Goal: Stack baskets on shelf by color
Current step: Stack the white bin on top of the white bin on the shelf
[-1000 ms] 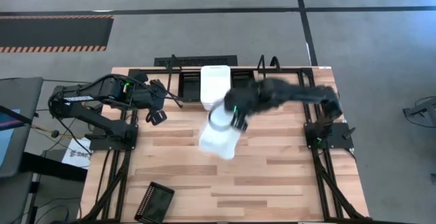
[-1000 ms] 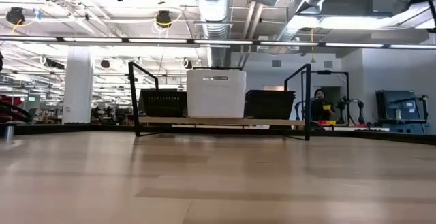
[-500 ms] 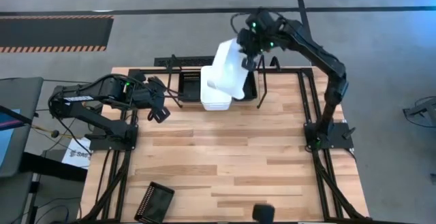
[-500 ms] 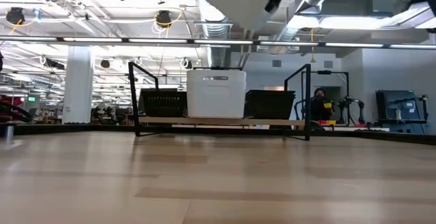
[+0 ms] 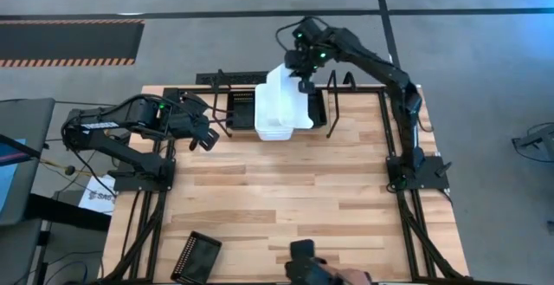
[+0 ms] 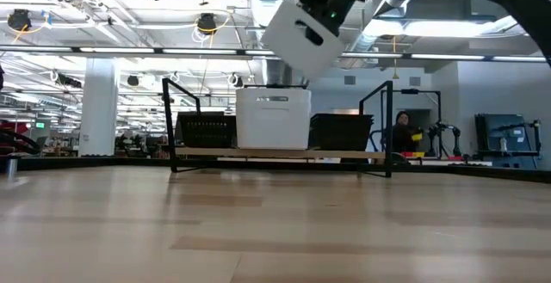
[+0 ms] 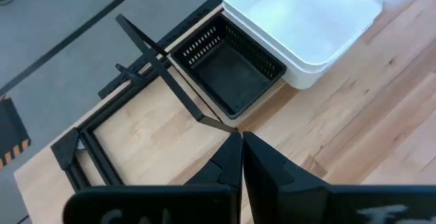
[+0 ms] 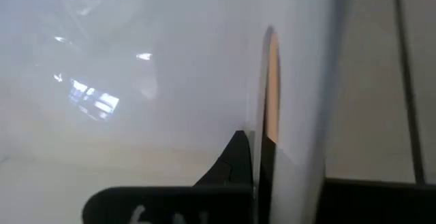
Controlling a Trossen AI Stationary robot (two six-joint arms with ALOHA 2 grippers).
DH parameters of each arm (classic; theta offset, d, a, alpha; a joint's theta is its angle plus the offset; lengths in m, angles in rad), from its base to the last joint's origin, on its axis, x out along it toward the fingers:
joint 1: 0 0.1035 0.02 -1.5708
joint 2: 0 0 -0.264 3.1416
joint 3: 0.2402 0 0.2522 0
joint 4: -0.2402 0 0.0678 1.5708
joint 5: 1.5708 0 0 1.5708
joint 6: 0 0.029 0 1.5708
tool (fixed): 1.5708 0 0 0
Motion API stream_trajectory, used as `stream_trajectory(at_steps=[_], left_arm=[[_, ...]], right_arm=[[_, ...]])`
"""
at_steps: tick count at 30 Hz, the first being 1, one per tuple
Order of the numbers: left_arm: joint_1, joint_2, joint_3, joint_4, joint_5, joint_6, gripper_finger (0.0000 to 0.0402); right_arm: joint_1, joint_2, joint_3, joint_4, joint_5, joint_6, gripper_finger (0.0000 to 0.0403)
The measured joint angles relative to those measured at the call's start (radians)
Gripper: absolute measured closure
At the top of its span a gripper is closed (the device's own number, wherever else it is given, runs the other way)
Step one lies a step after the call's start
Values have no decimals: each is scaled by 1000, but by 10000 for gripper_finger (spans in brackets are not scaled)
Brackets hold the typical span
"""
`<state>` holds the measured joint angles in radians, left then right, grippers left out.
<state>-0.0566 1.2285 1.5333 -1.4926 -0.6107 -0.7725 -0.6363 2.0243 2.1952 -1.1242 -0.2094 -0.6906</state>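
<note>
My right gripper (image 5: 303, 60) is high over the table's far edge, shut on a white basket (image 5: 290, 99) that hangs tilted above a second white basket (image 5: 273, 126) standing on the shelf (image 6: 372, 152). In the low view the held basket (image 6: 301, 33) is clear above the shelved one (image 6: 273, 118). Black mesh baskets stand on the shelf on either side (image 6: 207, 130) (image 6: 340, 132). Another black basket (image 5: 195, 255) lies at the near left edge. My left gripper (image 5: 203, 138) waits shut left of the shelf, touching nothing. My right gripper holds the white basket by one end wall, right beside its handle slot (image 8: 271, 81), with the wall pinched between the two fingers (image 8: 238, 157). It comes from above and from the far side. The basket is lifted clear and hangs tilted below the gripper, its bottom toward the near left.
The shelf's black upright loops (image 5: 333, 103) rise beside the baskets, and its left bay (image 7: 136, 149) holds a black mesh basket. The wide wooden table top (image 5: 286, 198) lies nearer. A dark object (image 5: 303, 263) with what seems a person's hand is at the near edge.
My right gripper has carried the white basket from over the middle of the table up and toward the far edge, then down a little over the shelved white basket; the basket has tipped. A dark object has come in at the near edge.
</note>
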Motion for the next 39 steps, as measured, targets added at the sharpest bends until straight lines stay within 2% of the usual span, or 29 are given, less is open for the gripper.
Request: stream_trajectory(at_steps=[10,12,15,23,27,36,39], left_arm=[[0,0,0,2,-3,-44,401],[0,0,0,2,-3,-45,401],[0,0,0,2,-3,-45,401],[0,0,0,2,1,-62,402],[0,0,0,2,-1,-62,401],[0,0,0,2,-3,-63,401],[0,0,0,2,-3,-63,401]], right_arm=[[48,148,161,73,10,-68,403],[51,150,150,150,29,-70,403],[53,150,151,159,30,-70,403],[23,158,150,-13,88,-68,403],[9,158,150,-19,106,-37,403],[8,158,150,152,106,-16,403],[14,158,150,152,106,-16,403]])
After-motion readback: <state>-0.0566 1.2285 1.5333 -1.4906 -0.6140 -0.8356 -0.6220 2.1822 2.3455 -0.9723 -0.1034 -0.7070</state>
